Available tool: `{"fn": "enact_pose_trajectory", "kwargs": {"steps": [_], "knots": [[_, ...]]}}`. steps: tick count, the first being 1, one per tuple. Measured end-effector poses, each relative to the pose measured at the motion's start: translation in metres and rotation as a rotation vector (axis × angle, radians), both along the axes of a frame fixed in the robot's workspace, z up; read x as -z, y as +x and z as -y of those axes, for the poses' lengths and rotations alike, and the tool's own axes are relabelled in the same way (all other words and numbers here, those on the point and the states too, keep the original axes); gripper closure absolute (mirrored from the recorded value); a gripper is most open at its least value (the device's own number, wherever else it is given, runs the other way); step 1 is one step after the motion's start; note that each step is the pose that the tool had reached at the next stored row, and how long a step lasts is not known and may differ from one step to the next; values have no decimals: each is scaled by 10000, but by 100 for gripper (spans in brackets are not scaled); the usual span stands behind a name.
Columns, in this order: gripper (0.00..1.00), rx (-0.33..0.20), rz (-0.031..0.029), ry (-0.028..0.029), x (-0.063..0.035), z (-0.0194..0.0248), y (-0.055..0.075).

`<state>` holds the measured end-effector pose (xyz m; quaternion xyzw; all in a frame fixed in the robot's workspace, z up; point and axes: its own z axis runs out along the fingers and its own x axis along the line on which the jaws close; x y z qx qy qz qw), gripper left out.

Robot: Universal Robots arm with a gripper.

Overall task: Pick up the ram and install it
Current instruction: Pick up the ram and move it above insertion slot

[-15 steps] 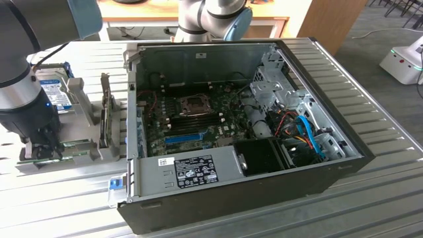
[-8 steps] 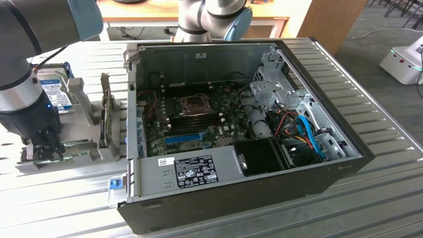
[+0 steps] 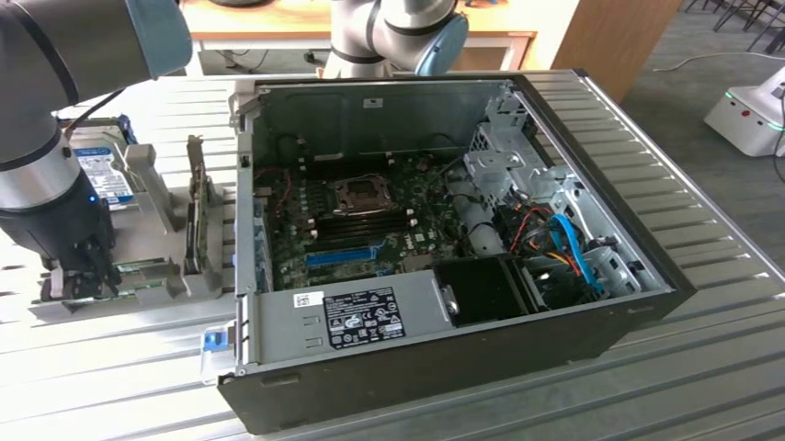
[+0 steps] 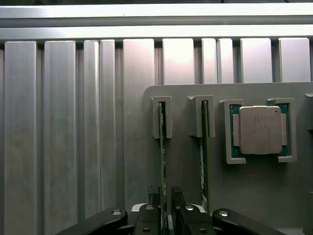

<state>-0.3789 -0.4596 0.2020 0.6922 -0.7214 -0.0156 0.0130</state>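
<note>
Wrist view: jaws astride ram [image 4: 162,147] edge

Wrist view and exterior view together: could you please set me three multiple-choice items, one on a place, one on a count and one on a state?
1. Where is the claw?
A. Astride the ram, the green stick farther from the silver chip
B. Over the silver chip
C. On the bare table

2. How many green sticks stand in the grey holder?
A. One
B. Two
C. Four

3. How is the computer case?
A. Shut
B. Upside down
C. Open, insides showing

Answers: 1 A, the claw flanks that stick's edge; 2 B, the ram and a second green stick fill neighbouring slots; 3 C, the motherboard lies exposed.
</note>
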Motion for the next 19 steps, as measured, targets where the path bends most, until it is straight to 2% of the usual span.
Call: {"fn": "enact_pose_trajectory", "kwargs": {"steps": [19], "knots": [[77,1,0,0,1,0,95]]}}
